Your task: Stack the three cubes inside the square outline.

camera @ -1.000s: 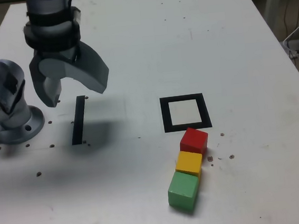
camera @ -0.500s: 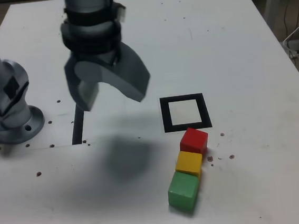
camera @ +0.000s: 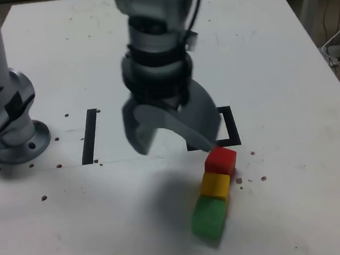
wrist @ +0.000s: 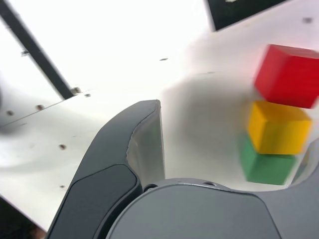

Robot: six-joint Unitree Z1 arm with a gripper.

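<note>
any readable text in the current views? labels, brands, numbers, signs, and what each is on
None readable.
Red cube, yellow cube, green cube: no lettering on the faces in view.
Gripper: no text made out; the exterior view blurs it.
Black strip: plain.

I have my arm reaching out from its base [camera: 14, 127], the dark wrist [camera: 159, 62] tipped downward and a little blurred. My gripper [camera: 176, 145] hangs in the air, jaws spread wide, with nothing between them.
</note>
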